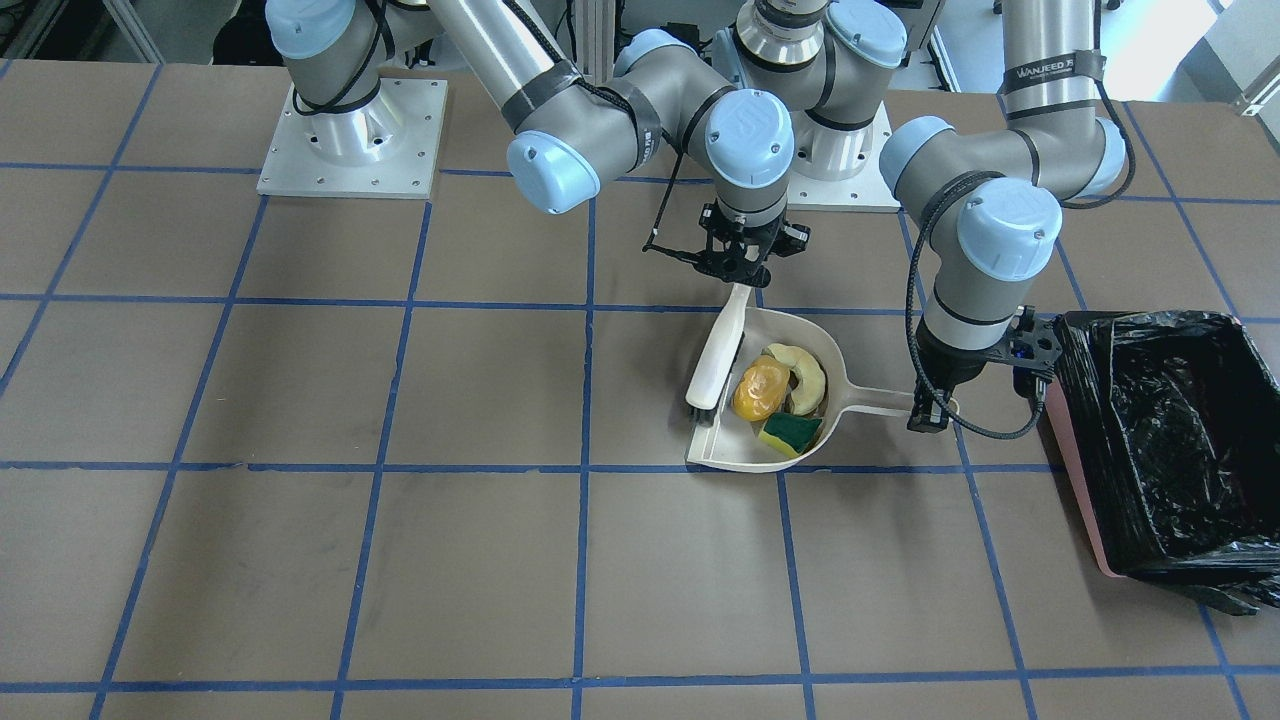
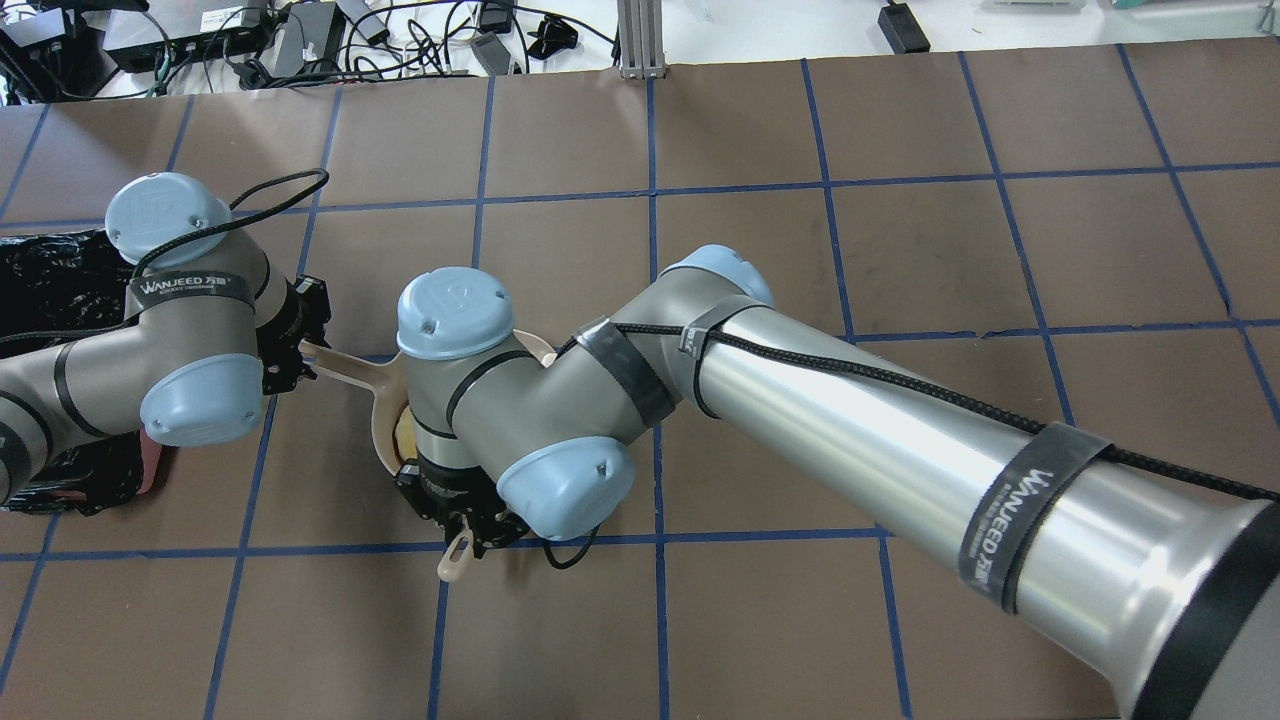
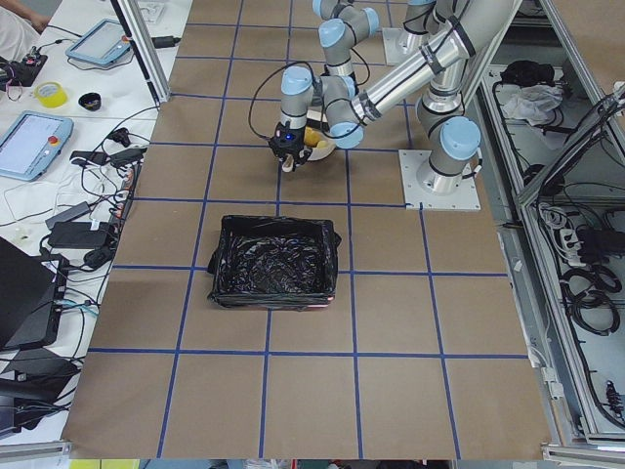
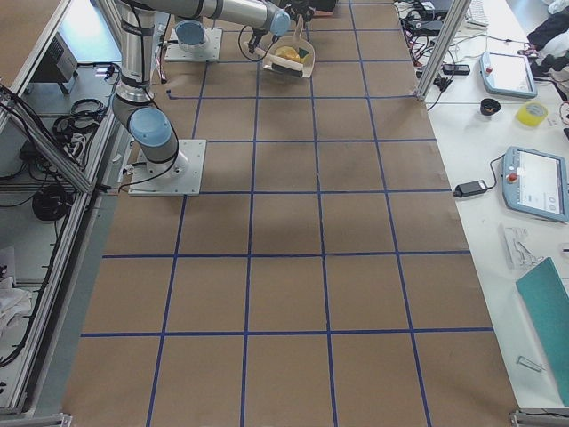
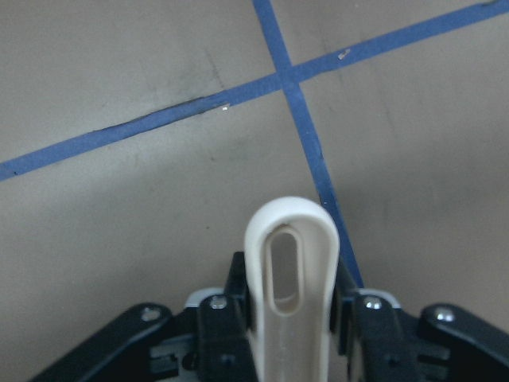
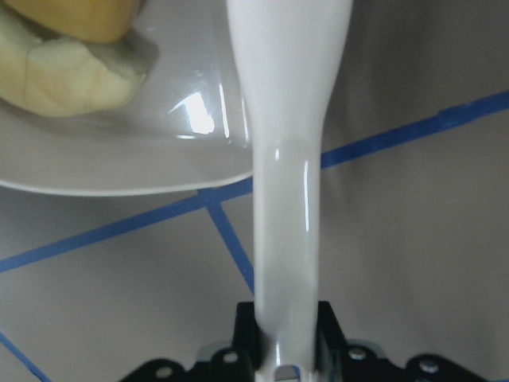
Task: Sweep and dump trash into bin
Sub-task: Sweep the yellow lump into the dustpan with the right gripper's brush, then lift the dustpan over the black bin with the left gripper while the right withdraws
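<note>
Now left gripper (image 1: 930,408) clamps dustpan (image 1: 868,402), right gripper (image 1: 740,278) brush (image 1: 715,355).

The trash (image 1: 760,388) lies in the dustpan (image 1: 720,455), with the brush (image 1: 716,355) along the pan's open side. The bin (image 1: 1090,420) stands beyond the handle (image 1: 880,402), toward the worktop's (image 1: 300,400) left end.
</note>
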{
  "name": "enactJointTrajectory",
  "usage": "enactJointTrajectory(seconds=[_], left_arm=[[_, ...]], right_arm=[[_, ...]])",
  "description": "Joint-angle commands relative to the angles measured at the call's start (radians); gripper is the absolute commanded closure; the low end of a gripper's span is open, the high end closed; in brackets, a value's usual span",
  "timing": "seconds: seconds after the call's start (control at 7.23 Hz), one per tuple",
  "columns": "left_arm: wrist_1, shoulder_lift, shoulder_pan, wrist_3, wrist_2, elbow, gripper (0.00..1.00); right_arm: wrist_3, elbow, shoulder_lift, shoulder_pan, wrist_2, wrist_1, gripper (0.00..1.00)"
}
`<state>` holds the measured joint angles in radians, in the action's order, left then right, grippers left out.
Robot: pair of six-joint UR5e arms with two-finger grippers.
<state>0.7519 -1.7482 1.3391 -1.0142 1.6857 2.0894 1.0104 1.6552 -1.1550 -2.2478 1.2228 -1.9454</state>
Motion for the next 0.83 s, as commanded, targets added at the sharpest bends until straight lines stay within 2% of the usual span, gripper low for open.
enactJointTrajectory(seconds=[0.0,0.14,0.28,0.42,0.69], left_arm=[[0.088,-0.001,-0.001,0.015,-0.027,-0.058,1.00],[0.198,0.001,-0.005,0.016,-0.085,-0.125,1.00],[0.302,-0.001,-0.005,0.017,-0.092,-0.216,1.00],[0.393,-0.005,-0.006,0.020,-0.110,-0.301,1.00],[0.423,-0.019,-0.033,0.029,-0.136,-0.383,1.00]], right_arm=[[-0.250,0.003,-0.101,0.180,0.056,0.194,1.00],[-0.386,0.001,-0.129,0.288,0.140,0.280,1.00],[-0.429,0.001,-0.124,0.381,0.221,0.286,1.00],[-0.604,0.000,-0.112,0.457,0.277,0.258,1.00],[-0.773,-0.011,-0.086,0.677,0.323,0.220,1.00]])
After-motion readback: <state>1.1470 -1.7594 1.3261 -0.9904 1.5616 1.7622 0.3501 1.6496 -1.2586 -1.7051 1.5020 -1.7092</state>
